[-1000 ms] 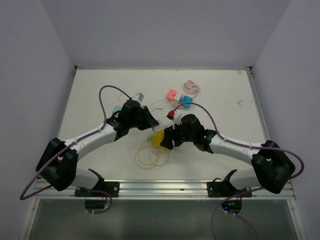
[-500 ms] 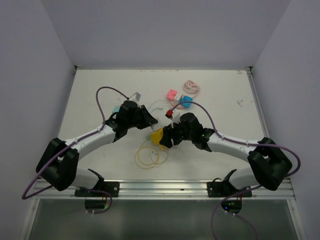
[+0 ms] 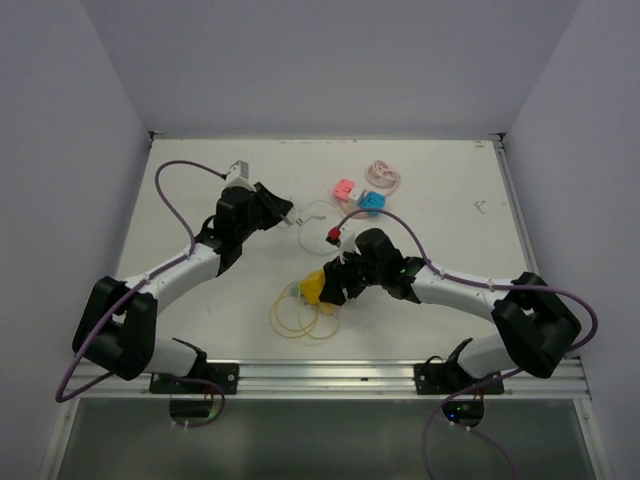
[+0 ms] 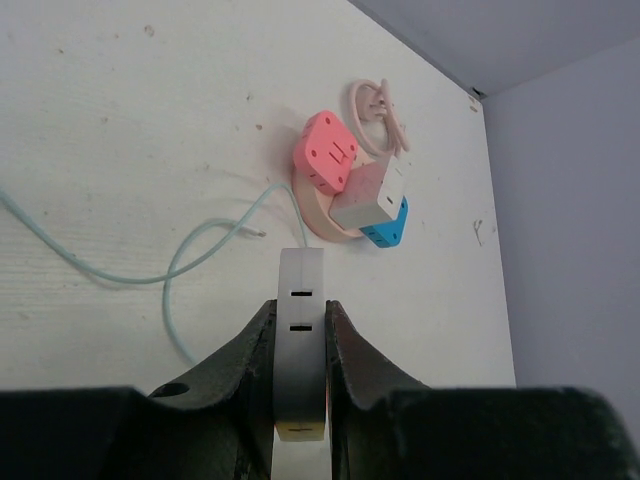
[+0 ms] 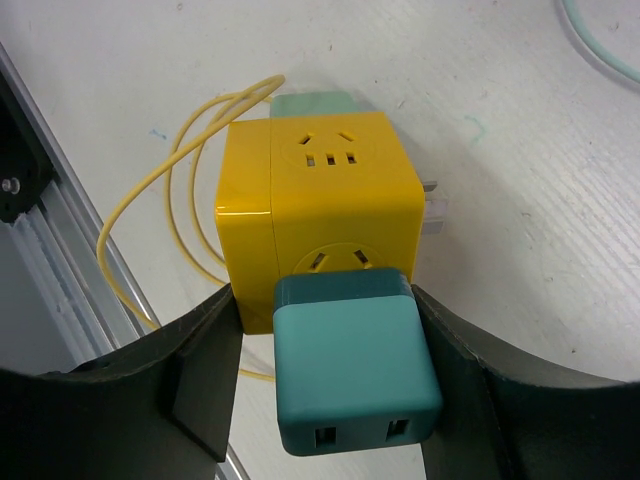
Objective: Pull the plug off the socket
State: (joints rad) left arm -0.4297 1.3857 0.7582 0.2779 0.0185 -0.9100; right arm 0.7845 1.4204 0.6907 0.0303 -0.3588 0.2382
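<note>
No legible txt or labels (any view)

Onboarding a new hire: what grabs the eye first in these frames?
The yellow socket, a teal adapter plugged into it, sits clamped in the right gripper at mid-table beside a yellow wire loop. The left gripper pinches a white plug, apart from the socket, to the far left. A pink cube and a blue cube cluster at far centre.

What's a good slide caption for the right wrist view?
Right pincer grips a yellow socket with a teal adapter plugged into its near face.
</note>
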